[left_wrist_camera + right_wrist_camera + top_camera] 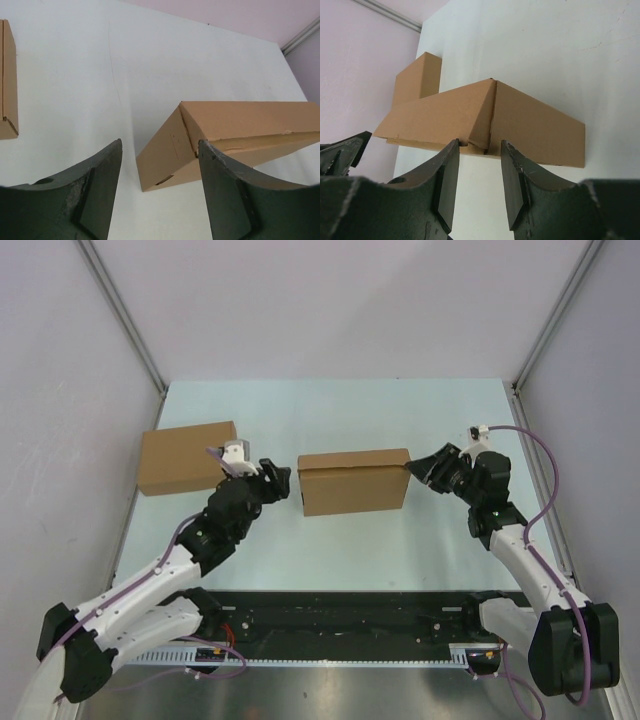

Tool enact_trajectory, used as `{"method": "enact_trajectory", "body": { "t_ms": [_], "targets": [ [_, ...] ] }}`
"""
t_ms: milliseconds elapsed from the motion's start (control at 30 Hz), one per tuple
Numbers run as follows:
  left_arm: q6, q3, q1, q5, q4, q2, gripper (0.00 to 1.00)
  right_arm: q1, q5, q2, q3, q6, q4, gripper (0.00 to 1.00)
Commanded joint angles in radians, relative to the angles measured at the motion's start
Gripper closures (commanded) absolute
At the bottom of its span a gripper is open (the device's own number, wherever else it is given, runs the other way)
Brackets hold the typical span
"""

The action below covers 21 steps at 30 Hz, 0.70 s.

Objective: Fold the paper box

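The paper box (355,482) lies mid-table as a closed, shallow brown cardboard box. Its end wall shows a seam and a small slit in the left wrist view (172,150), and the lid edge stands slightly raised. My left gripper (285,483) hangs just off the box's left end, open, with nothing between the fingers (160,145). My right gripper (422,470) sits at the box's right end, open, its tips (479,145) just short of the box's near corner (487,115). Neither gripper holds the box.
A second plain brown cardboard box (187,457) stands at the far left, behind my left arm, and shows in both wrist views (7,80) (417,75). Side walls close in the pale table (330,410) left and right.
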Motion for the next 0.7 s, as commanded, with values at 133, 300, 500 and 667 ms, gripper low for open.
{"method": "enact_trajectory", "body": {
  "t_ms": [133, 300, 500, 667],
  "targets": [
    [-0.125, -0.029, 0.078, 0.211, 0.136, -0.035, 0.29, -0.007, 0.072, -0.006, -0.023, -0.043, -0.117, 0.57],
    [-0.261, -0.024, 0.118, 0.402, 0.190, 0.054, 0.29, -0.004, 0.075, -0.012, -0.025, -0.055, -0.126, 0.58],
    [-0.375, -0.084, 0.119, 0.479, 0.317, 0.134, 0.30, 0.002, 0.080, -0.015, -0.023, -0.062, -0.128, 0.58],
    [-0.392, -0.087, 0.121, 0.477, 0.331, 0.166, 0.31, 0.002, 0.080, -0.017, -0.025, -0.065, -0.132, 0.58]
  ]
}}
